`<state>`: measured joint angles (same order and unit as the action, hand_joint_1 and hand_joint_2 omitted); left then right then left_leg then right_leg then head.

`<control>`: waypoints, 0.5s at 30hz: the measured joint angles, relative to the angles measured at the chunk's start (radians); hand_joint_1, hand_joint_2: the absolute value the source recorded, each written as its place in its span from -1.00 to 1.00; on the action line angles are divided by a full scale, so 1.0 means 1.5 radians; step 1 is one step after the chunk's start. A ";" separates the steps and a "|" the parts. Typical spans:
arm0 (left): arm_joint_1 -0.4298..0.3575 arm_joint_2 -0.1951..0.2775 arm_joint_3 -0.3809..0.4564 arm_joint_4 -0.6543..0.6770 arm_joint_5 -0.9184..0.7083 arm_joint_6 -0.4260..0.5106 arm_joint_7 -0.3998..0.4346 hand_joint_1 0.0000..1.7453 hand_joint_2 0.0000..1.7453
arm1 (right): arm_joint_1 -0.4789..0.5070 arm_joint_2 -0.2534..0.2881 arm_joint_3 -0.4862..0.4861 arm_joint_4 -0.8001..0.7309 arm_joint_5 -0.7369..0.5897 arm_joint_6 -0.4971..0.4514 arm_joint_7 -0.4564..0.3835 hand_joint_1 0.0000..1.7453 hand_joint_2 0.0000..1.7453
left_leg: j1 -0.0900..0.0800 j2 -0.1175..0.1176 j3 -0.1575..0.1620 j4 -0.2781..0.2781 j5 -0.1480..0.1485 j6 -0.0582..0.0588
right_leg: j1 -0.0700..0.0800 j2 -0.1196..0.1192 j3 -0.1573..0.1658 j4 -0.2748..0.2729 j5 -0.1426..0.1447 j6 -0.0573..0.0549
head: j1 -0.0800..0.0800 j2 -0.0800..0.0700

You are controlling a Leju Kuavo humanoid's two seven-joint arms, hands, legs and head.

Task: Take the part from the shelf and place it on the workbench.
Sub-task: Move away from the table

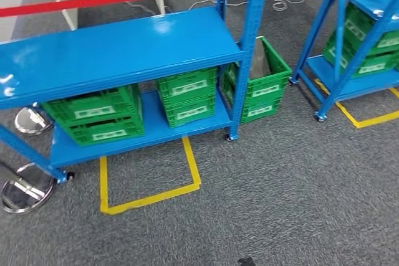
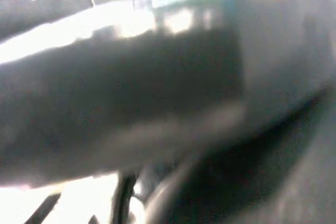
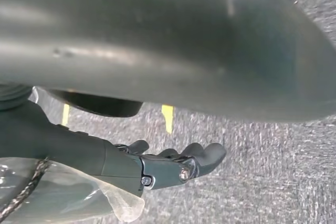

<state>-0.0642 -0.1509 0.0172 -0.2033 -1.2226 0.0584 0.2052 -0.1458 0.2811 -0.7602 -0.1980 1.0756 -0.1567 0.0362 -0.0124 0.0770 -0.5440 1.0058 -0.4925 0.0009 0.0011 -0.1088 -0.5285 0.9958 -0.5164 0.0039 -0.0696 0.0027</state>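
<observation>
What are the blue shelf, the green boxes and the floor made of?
The blue shelf looks like painted metal: it is smooth and glossy, with rows of holes up its posts. The green boxes look like hard plastic, with moulded ribs and slots and white labels. The floor looks like grey carpet, speckled and fuzzy, with yellow tape stuck on it.

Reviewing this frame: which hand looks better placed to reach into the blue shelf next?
Right, tentatively. The right hand hangs empty with fingers extended above the carpet; the left wrist view is too blurred to judge. In the head view no hand is near the shelf yet.
</observation>
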 joint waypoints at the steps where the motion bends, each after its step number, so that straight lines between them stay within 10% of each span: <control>1: 0.001 0.000 0.000 0.000 0.002 -0.001 0.001 -1.00 -1.00 | -0.002 0.000 0.001 0.000 0.004 0.001 0.001 -1.00 -1.00 | 0.001 -0.007 0.000 -0.002 0.000 0.005 | 0.000 -0.007 0.001 0.000 -0.002 0.003 | 0.000 0.000; 4: 0.001 -0.003 0.003 0.000 0.011 -0.007 0.005 -1.00 -1.00 | -0.006 0.000 0.009 0.000 0.018 0.003 0.006 -1.00 -1.00 | 0.006 -0.031 0.002 -0.009 0.006 0.016 | -0.003 0.026 -0.015 0.036 -0.029 0.014 | 0.004 0.000; 7: -0.002 -0.006 0.010 0.000 0.028 -0.012 0.013 -1.00 -1.00 | -0.004 0.000 0.015 0.000 0.025 0.004 0.013 -1.00 -1.00 | 0.008 -0.056 0.000 -0.009 0.007 0.021 | -0.006 0.065 -0.081 0.165 -0.082 0.018 | 0.006 0.000; 10: 0.001 -0.008 0.044 0.000 0.098 -0.006 0.045 -1.00 -1.00 | -0.003 0.000 0.017 0.000 0.027 0.009 0.016 -1.00 -1.00 | 0.009 -0.085 0.004 -0.008 0.006 0.020 | -0.007 0.073 -0.091 0.163 -0.050 0.017 | 0.006 0.000; 14: 0.000 -0.013 0.103 0.000 0.152 0.007 0.061 -1.00 1.00 | -0.005 0.000 0.020 0.001 0.029 0.012 0.022 -1.00 -1.00 | 0.011 -0.120 0.001 -0.004 0.003 0.008 | -0.015 0.130 -0.025 0.015 0.015 0.015 | 0.006 0.000; 15: 0.000 -0.014 0.114 0.000 0.167 0.014 0.061 -1.00 1.00 | -0.005 0.000 0.021 0.001 0.030 0.013 0.022 -1.00 -1.00 | 0.012 -0.127 -0.002 -0.003 0.004 0.004 | -0.015 0.134 -0.022 0.011 0.011 0.013 | 0.006 0.000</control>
<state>-0.0645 -0.1717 0.1884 -0.2033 -0.9725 0.0795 0.2968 -0.1534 0.2813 -0.7288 -0.1968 1.1209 -0.1379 0.0693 0.0057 -0.1137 -0.5467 1.0006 -0.4868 0.0061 -0.0217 0.0925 -0.5608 1.0125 -0.5001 0.0235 -0.0602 0.0027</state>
